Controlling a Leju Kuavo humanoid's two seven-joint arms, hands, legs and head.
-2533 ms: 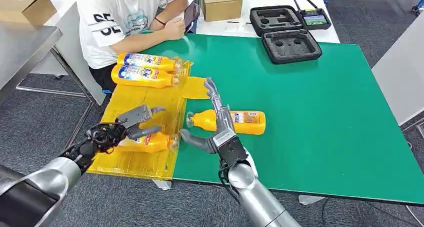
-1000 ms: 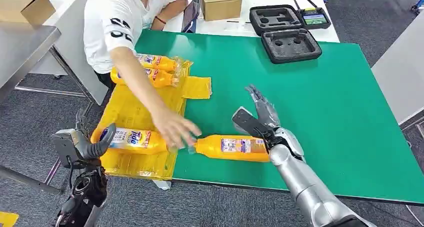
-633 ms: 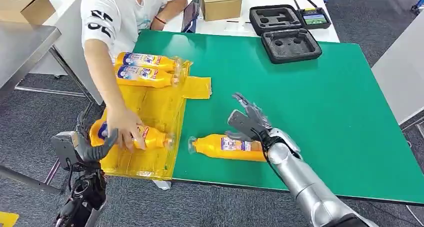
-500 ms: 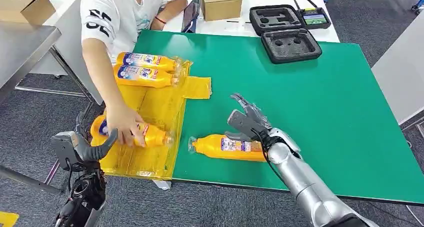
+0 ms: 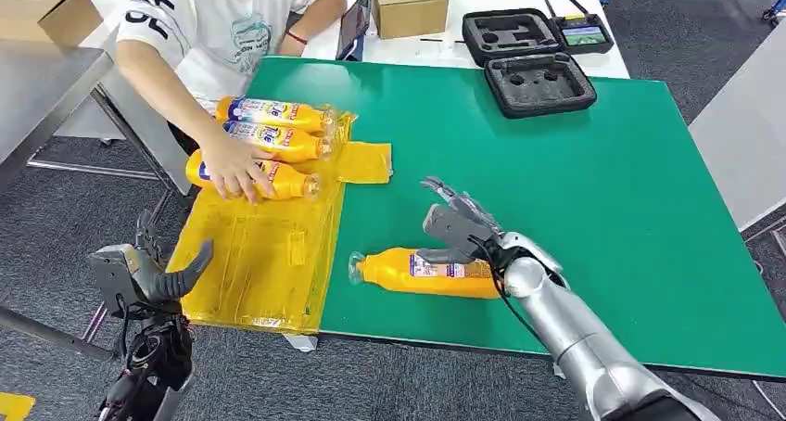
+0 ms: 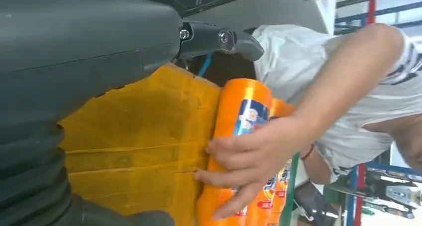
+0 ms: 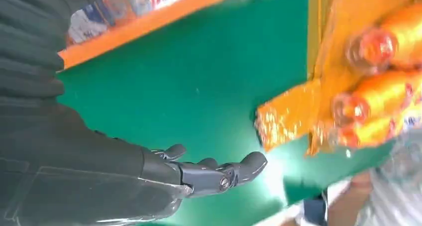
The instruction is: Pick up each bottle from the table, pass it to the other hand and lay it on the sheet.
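My right robot hand (image 5: 461,228) hovers over the green bench (image 5: 602,189) with its fingers spread and nothing in them, right beside the label end of the orange bottle (image 5: 422,273) that lies on its side near the front edge, cap pointing toward the yellow sheet (image 5: 269,263). I cannot tell from the head view whether the thumb actually touches the bottle; in the right wrist view the fingers (image 7: 219,173) reach out flat over bare green with the bottle behind them. My left robot hand (image 5: 148,274) hangs off the bench's left front corner, beside the sheet's edge, thumb out and holding nothing. On the far end of the sheet three more bottles lie side by side: the farthest bottle (image 5: 273,113), the middle bottle (image 5: 283,140), and the nearest bottle (image 5: 278,178), which a person's hand (image 5: 234,166) is gripping around its middle. The left wrist view shows that same hand (image 6: 251,159) wrapped over the bottle on the sheet. The person in a white shirt (image 5: 218,31) sits at the far left corner. Beyond, I see a black foam case (image 5: 539,84), a small controller (image 5: 584,36) and a cardboard box (image 5: 408,4).
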